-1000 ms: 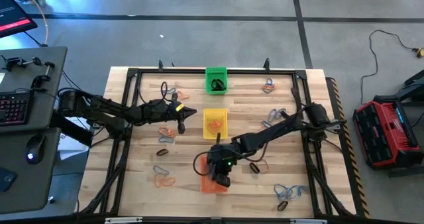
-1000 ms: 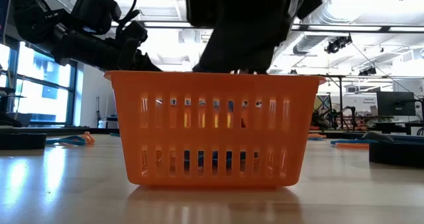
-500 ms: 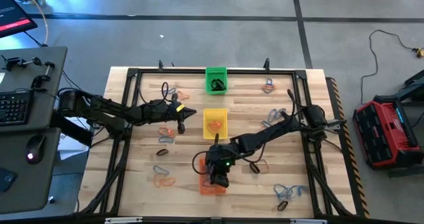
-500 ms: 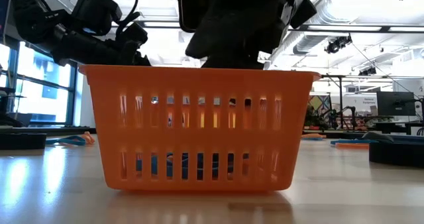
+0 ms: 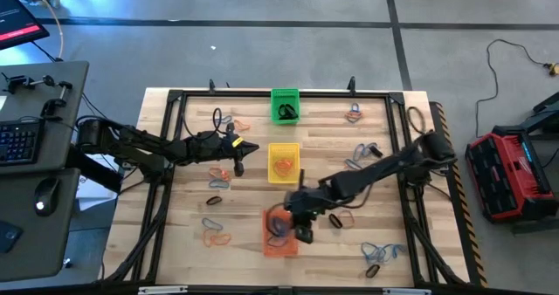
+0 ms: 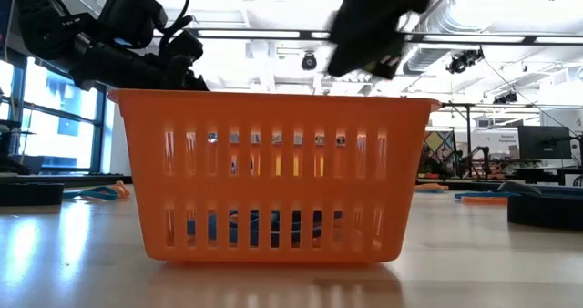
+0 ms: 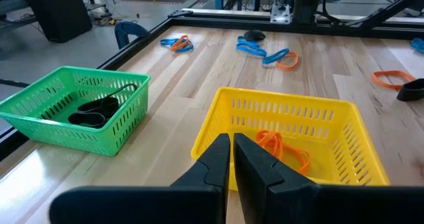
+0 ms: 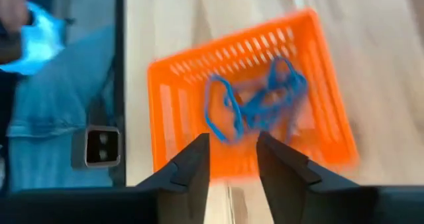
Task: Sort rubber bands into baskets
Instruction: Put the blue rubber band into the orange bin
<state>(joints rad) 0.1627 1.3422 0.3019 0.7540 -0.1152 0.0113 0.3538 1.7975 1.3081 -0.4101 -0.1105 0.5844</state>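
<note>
right gripper: your fingers are apart, empty, hovering over the orange basket.
blue bands: in that basket, below the fingers.
left gripper: fingers together, beside the yellow basket.
green basket: holds black bands.
table: wood, loose bands scattered.
room: concrete floor.

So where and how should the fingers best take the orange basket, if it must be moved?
Grip one long wall of the orange basket at its rim, coming from above: its top is open, and its walls are thin and upright. Avoid the blue bands inside.
</note>
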